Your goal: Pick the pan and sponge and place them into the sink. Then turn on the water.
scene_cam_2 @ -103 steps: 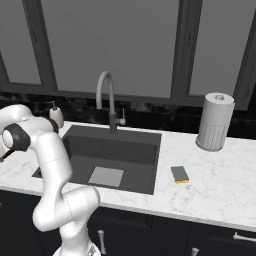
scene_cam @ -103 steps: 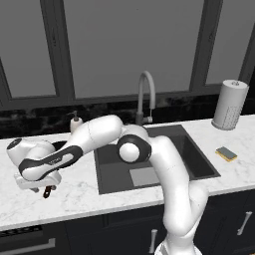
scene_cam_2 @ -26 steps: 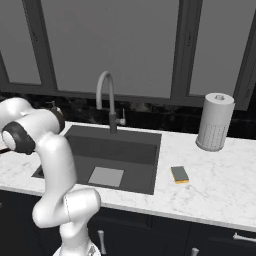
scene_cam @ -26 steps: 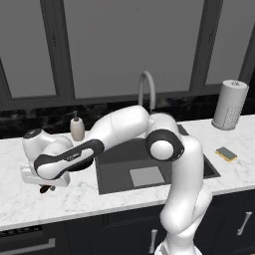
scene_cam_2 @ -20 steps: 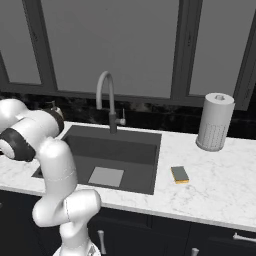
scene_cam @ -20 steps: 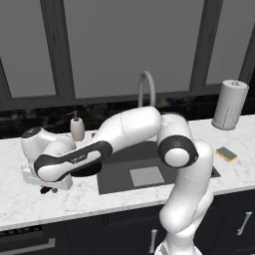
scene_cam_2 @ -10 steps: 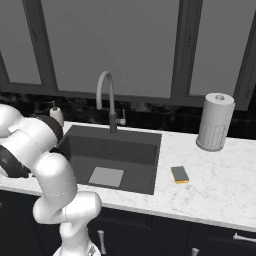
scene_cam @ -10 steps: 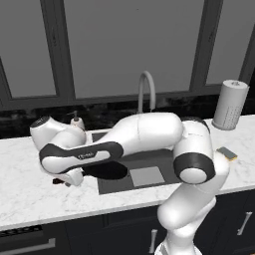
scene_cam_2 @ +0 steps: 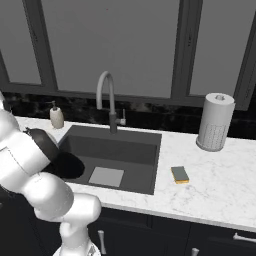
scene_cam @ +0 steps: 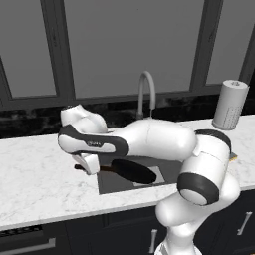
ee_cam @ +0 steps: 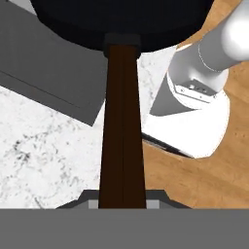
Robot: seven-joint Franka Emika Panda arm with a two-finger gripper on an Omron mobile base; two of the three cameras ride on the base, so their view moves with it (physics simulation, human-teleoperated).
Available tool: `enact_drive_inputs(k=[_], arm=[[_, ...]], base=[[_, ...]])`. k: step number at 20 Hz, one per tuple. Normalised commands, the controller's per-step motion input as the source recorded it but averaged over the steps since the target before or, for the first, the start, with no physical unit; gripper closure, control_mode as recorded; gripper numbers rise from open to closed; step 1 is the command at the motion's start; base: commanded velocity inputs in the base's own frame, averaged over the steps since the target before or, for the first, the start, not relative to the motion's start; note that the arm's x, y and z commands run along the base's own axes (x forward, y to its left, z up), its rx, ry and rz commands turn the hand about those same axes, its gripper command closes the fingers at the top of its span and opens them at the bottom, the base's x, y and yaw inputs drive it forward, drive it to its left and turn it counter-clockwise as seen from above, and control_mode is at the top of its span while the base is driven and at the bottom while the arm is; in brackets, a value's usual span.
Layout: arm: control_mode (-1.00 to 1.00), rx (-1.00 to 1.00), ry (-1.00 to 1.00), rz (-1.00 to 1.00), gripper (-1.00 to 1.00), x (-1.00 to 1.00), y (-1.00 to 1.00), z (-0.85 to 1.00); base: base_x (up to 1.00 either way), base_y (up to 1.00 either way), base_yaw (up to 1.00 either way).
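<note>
Holding: my gripper [scene_cam: 91,167] was clamped on the long reddish-brown handle of the flat round black frying pan [scene_cam: 133,171], jaws closed on it.
Pan position: it hung at the left edge of the large rectangular dark grey sink [scene_cam_2: 131,151], its disc over the basin, handle reaching back over the counter; not set down, as far as I could judge.
Sponge: the small yellow sponge with the dark scrubbing layer [scene_cam_2: 179,174] lay on the counter right of the sink, untouched.
Water: no stream ran from the tall grey gooseneck faucet [scene_cam_2: 107,100].
Left to do: lower the pan, fetch the sponge, turn on the water.
Surface: white marble counter [scene_cam_2: 220,185].
Room: beige soap dispenser [scene_cam_2: 57,117], paper towel roll [scene_cam_2: 215,122], dark windows [scene_cam_2: 115,45] behind.
</note>
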Motion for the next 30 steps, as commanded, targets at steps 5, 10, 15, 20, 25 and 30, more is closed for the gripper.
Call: enact_drive_inputs(k=[5,10,15,20,25,30], arm=[[-1.00,0.00,0.00,-0.11,1.00,0.64,-0.57,0.00],[-1.00,0.00,0.00,-0.02,1.00,0.76,-0.54,-0.01],[-1.00,0.00,0.00,0.00,1.00,0.74,-0.41,-0.32],[-1.00,0.00,0.01,-0.01,1.00,0.78,-0.39,-0.58],[-1.00,0.00,0.00,-0.02,1.00,0.57,-0.41,-0.71],[-1.00,-0.02,0.00,-0.04,1.00,0.39,-0.24,-0.64]], base=[[0.00,0.00,0.00],[0.00,0.00,0.00],[0.00,0.00,0.00],[0.00,0.00,0.00],[0.00,0.00,0.00],[0.00,0.00,0.00]])
